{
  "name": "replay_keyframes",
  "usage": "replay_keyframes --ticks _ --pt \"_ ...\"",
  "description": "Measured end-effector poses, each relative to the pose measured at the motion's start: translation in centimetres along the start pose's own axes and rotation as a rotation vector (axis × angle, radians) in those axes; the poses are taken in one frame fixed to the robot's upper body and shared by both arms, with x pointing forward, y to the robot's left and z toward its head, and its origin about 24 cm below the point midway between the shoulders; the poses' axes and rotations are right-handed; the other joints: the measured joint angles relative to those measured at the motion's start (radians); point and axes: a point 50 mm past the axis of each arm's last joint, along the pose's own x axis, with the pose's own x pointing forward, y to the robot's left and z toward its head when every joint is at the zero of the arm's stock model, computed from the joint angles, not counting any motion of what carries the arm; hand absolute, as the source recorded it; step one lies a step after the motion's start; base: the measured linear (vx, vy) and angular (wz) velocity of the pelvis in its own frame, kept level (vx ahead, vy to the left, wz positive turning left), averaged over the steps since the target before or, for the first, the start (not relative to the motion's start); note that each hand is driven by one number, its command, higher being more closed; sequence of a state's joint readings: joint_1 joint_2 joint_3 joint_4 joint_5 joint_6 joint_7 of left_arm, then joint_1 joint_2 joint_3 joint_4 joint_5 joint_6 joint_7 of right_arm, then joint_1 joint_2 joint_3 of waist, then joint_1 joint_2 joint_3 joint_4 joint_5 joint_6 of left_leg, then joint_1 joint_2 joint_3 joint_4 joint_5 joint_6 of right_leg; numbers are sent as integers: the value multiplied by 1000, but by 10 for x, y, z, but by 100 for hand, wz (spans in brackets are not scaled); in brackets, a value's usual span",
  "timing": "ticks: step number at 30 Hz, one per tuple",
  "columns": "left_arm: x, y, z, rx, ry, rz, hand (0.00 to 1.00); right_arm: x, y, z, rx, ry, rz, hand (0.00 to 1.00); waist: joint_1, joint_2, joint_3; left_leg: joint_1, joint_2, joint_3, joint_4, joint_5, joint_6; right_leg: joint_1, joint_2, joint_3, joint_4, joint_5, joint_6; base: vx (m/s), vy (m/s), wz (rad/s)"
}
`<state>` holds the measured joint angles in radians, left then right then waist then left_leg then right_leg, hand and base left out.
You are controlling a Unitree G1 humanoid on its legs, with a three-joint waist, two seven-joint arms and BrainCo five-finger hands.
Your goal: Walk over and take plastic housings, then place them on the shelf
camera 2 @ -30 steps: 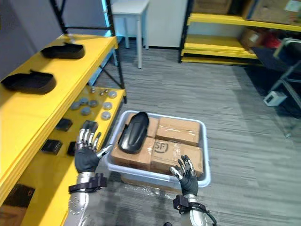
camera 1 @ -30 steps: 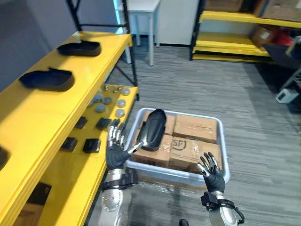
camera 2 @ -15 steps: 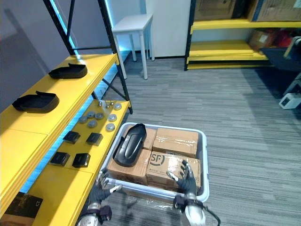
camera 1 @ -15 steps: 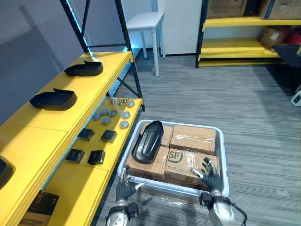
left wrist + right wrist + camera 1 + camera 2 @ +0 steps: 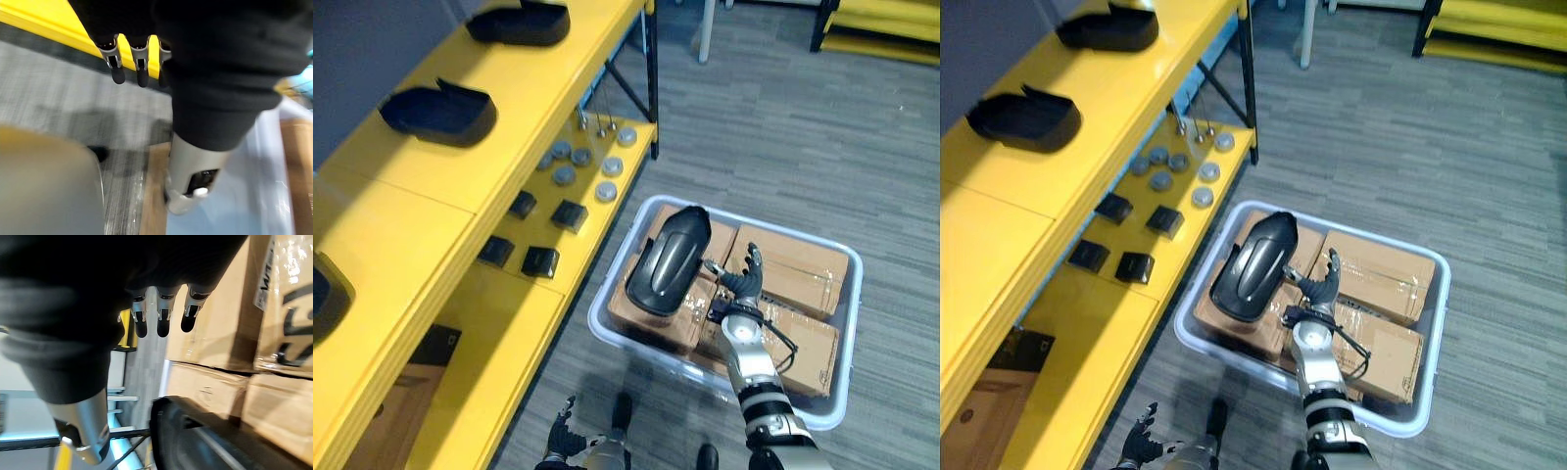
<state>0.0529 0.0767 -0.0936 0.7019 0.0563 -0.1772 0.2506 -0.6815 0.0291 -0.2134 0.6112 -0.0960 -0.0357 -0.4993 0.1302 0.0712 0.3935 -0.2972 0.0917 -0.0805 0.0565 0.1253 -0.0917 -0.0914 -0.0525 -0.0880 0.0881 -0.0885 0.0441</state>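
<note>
Left eye view cuts the left hand [image 5: 563, 441] off at its bottom edge, fingers spread and empty. The right hand [image 5: 741, 284], fingers fanned apart and holding nothing, hovers over taped cardboard boxes [image 5: 793, 269] in a pale plastic bin [image 5: 847, 392], just beside the glossy, rounded black plastic housing [image 5: 668, 259] lying on them; whether they touch is unclear. Three open-topped dark housings [image 5: 440, 108] sit on the yellow shelf [image 5: 401, 196]

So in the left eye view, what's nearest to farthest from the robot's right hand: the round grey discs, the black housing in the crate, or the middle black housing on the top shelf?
1. the black housing in the crate, just left of the right hand.
2. the round grey discs, on the lower shelf.
3. the middle black housing on the top shelf, far left.
</note>
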Motion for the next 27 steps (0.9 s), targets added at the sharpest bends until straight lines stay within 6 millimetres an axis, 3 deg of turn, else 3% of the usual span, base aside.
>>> replay_keyframes --ticks 7,13,14,20,23,27 --pt "15 7 11 -66 6 67 0 20 11 2 -122 104 -49 0 24 -19 49 -57 -6 -28 -20 28 7 -54 1 -10 -2 16 12 -37 22 8" --pt "23 11 17 -66 7 80 0 51 3 38 -153 104 -115 0 42 -25 54 -101 -7 -92 -64 71 4 -89 12 -63 -2 18 14 -27 -4 28" --pt "23 11 18 -67 2 75 0 58 -2 49 -158 87 -130 100 46 -24 55 -111 -7 -110 -79 84 3 -96 16 -72 -3 18 14 -17 -27 38" --pt "27 5 27 -87 -15 40 0 86 -50 78 -222 108 -236 100 83 -8 67 -142 -5 -178 -129 128 -9 -117 30 -128 -7 15 11 -5 -41 28" --pt "27 5 26 -79 -8 22 0 93 -65 87 -236 129 -234 100 82 0 73 -142 -7 -195 -134 142 -10 -113 31 -148 -5 12 8 34 -66 14" --pt "28 8 23 -73 20 9 0 98 -60 113 -209 107 -145 100 88 19 85 -126 -8 -209 -134 148 -8 -90 33 -169 -5 5 4 67 -97 13"
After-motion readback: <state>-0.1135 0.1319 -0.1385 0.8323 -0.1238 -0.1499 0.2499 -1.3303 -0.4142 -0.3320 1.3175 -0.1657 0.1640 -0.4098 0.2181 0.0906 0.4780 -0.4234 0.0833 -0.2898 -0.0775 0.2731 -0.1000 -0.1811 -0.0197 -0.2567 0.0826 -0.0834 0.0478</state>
